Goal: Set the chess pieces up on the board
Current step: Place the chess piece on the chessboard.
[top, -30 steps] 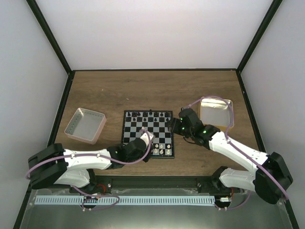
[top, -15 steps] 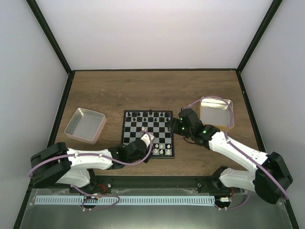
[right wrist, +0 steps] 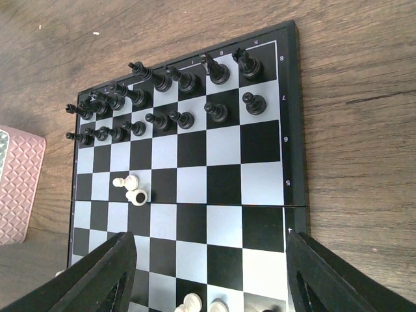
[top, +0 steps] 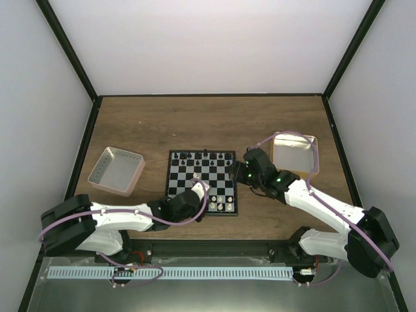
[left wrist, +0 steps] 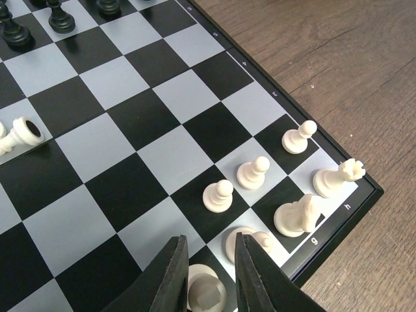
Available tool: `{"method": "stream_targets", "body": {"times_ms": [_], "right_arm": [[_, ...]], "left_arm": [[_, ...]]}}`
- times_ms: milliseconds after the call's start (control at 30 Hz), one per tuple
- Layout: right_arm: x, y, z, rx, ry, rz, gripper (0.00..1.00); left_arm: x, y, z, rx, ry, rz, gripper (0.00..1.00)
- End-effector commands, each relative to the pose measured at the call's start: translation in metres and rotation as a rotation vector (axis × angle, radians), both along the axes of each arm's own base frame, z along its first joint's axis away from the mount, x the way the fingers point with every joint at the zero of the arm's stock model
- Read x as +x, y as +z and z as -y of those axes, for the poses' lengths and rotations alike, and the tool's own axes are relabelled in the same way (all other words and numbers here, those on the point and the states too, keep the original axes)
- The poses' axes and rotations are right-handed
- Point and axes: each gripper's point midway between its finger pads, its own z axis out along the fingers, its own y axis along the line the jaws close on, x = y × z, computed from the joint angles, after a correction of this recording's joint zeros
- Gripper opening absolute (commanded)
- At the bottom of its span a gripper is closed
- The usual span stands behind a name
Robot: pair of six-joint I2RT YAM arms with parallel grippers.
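Note:
The board [top: 203,177] lies at the table's middle. Black pieces [right wrist: 175,84] stand in its two far rows. Several white pieces stand at its near right corner: pawns [left wrist: 218,195], a knight [left wrist: 298,214] and a rook [left wrist: 338,177]. Two white pieces [right wrist: 133,190] lie tipped over mid-board. My left gripper [top: 197,194] is low over the near edge. In the left wrist view its fingers [left wrist: 208,244] stand narrowly apart on either side of an upright white piece [left wrist: 207,294] that rests on a near-row square. My right gripper [top: 234,173] hovers over the board's right side, wide open and empty [right wrist: 209,237].
A pink tray [top: 117,170] stands left of the board and shows in the right wrist view [right wrist: 16,188]. A gold-rimmed tin [top: 294,155] stands at the right, behind my right arm. Bare wood surrounds the board.
My left gripper has stayed in about the same place over the near edge of the board. My right arm has barely moved.

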Motion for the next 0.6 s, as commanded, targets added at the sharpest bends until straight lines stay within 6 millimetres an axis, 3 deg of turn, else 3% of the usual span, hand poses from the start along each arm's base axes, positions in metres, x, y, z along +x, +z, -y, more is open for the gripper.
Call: {"method": "stream_targets", "body": {"times_ms": [0, 333, 567], "right_arm": [[0.002, -0.002, 0.001, 0.007, -0.008, -0.003, 0.65], [0.002, -0.001, 0.000, 0.013, -0.007, -0.002, 0.65], [0.001, 0.001, -0.003, 0.017, 0.019, 0.008, 0.65]], "left_arm": [[0.000, 0.007, -0.001, -0.008, 0.003, 0.016, 0.22], [0.006, 0.043, 0.005, -0.073, 0.023, 0.045, 0.24], [0.040, 0.067, -0.016, -0.067, 0.251, 0.015, 0.45]]}}
